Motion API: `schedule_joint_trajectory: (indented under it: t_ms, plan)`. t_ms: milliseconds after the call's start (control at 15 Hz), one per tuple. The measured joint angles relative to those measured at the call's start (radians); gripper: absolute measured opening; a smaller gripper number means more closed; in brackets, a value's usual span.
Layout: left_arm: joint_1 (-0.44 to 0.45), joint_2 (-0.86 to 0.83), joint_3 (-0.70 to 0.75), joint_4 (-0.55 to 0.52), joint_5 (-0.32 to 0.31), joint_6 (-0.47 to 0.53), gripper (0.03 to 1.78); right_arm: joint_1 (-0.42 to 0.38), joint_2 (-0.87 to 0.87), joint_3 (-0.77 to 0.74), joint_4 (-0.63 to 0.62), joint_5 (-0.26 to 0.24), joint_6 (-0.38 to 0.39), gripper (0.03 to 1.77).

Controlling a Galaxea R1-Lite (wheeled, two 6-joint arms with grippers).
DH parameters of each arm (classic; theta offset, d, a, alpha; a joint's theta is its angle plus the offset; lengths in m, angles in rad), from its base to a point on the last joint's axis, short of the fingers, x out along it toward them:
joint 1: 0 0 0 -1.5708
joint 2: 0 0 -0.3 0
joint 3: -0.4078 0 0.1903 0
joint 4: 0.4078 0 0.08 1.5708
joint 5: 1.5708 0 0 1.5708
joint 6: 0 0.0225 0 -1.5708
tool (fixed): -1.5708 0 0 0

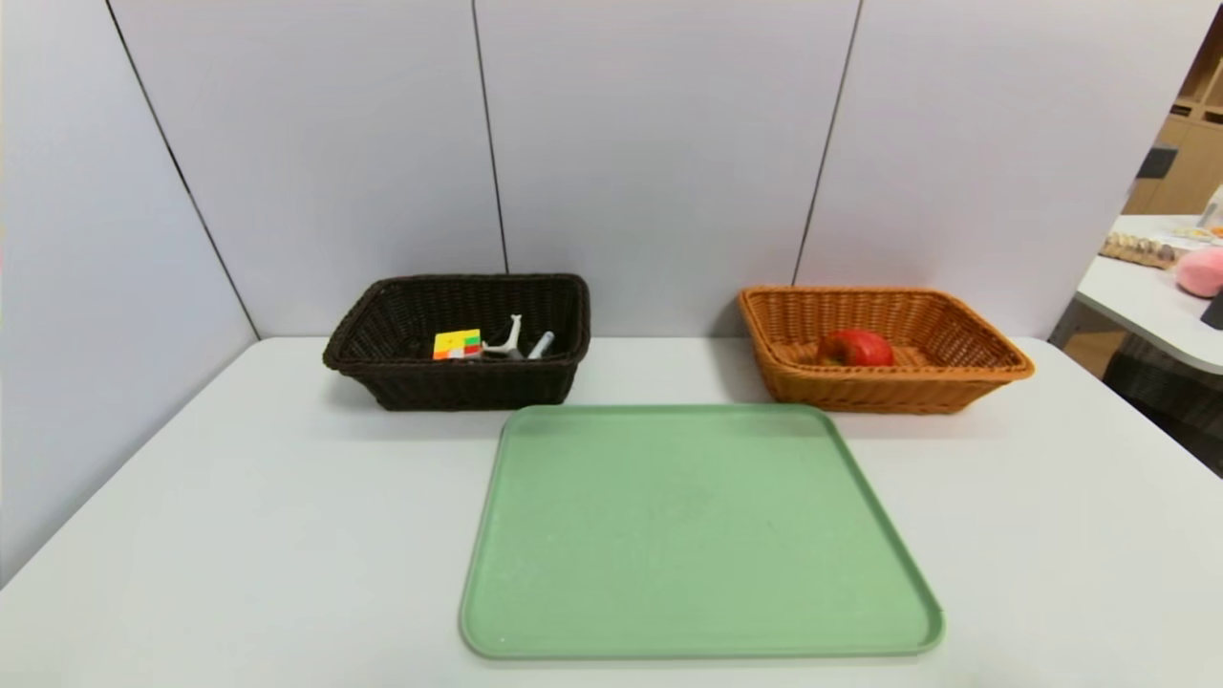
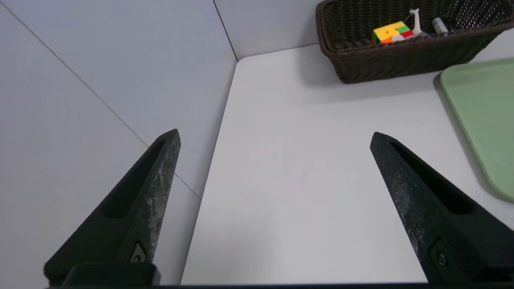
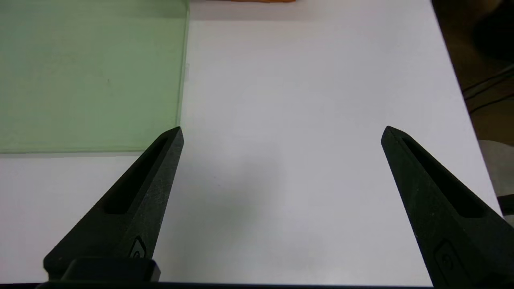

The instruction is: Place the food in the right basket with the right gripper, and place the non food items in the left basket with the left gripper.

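Head view shows the sorting looks finished: cube [image 1: 457, 344] in the dark left basket [image 1: 459, 382], red fruit [image 1: 857, 348] in the orange right basket [image 1: 884, 387]. Left end effector [image 2: 275, 138] and right end effector [image 3: 281, 132] hang wide apart, empty, over the tabletop [image 1: 239, 535].

Head overview; wrist views from above the table.

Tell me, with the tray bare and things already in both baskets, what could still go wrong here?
Little, probably. The dark basket holds a cube, a white piece and a pen crowded together; a bump might tip one out. The apple in the orange basket could roll. Both the left gripper and right gripper are open, well above the table, so a careless swing is unlikely to clip the tray.
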Motion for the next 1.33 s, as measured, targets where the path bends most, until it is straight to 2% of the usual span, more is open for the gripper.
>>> schedule_joint_trajectory:
  t_ms: [133,333,467,600,733,933,1133,1333]
  plan:
    - [0.001,-0.084,0.077,-0.001,0.001,-0.003,1.69,-0.001,-0.131,0.053,-0.003,-0.039,0.001,1.7]
    - [0.001,-0.208,0.186,-0.004,-0.005,0.004,1.69,-0.011,-0.29,0.136,-0.009,-0.05,0.0,1.7]
    - [-0.001,-0.283,0.242,-0.003,-0.022,0.006,1.69,-0.036,-0.386,0.194,-0.028,-0.045,-0.004,1.7]
    - [-0.001,-0.354,0.297,-0.005,-0.079,0.008,1.69,-0.051,-0.49,0.251,-0.048,-0.034,-0.034,1.7]
    - [-0.001,-0.412,0.351,-0.009,-0.106,0.01,1.69,-0.057,-0.566,0.294,-0.095,0.007,-0.089,1.7]
    - [-0.002,-0.492,0.453,-0.031,-0.106,-0.001,1.69,-0.06,-0.609,0.394,-0.268,0.039,-0.162,1.7]
    - [-0.003,-0.523,0.561,-0.172,-0.1,-0.031,1.69,-0.061,-0.622,0.546,-0.552,0.079,-0.2,1.7]
    - [-0.003,-0.53,0.733,-0.377,-0.093,-0.037,1.69,-0.061,-0.624,0.727,-0.845,0.095,-0.263,1.7]
